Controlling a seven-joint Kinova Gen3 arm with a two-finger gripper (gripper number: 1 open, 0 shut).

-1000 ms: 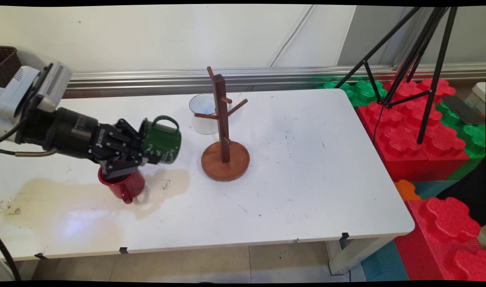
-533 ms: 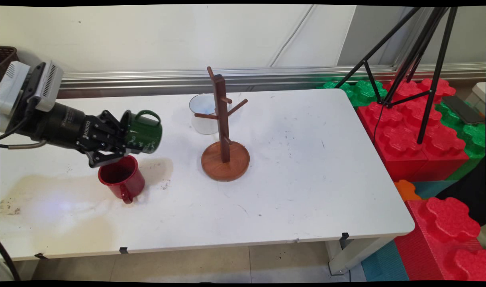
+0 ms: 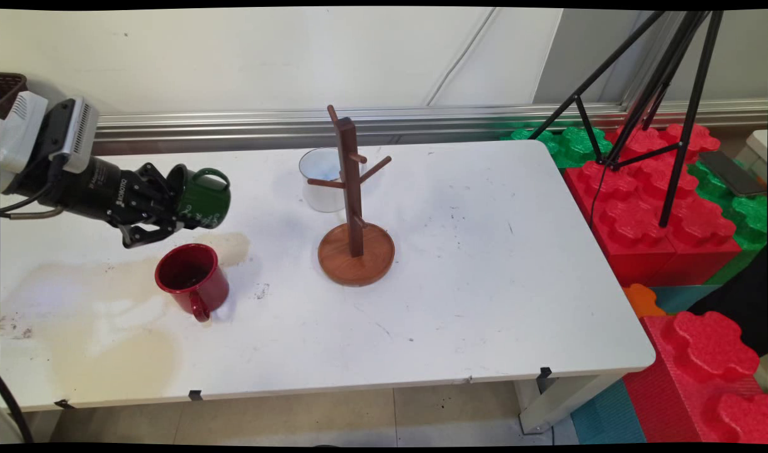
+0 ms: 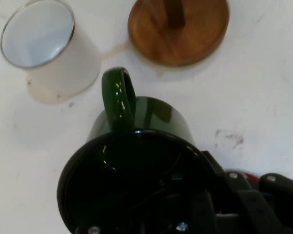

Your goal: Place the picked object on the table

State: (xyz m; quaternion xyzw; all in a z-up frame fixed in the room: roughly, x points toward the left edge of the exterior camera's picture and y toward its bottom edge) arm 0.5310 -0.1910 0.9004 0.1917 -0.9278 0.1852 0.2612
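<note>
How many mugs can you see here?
3: a green mug held sideways in the gripper, a red mug standing below it, a white mug behind the wooden rack.

From my hand view, the round wooden stand base is cut off by the top edge, and the glossy green enamel mug runs off the bottom. The red mug shows only as a sliver behind the linkage.

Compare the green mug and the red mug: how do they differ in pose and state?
The green mug lies on its side in the air, held at its rim by the gripper; the red mug stands upright on the table, untouched. Green's handle points up; red's points toward the near edge. Both are glossy, with one handle.
</note>
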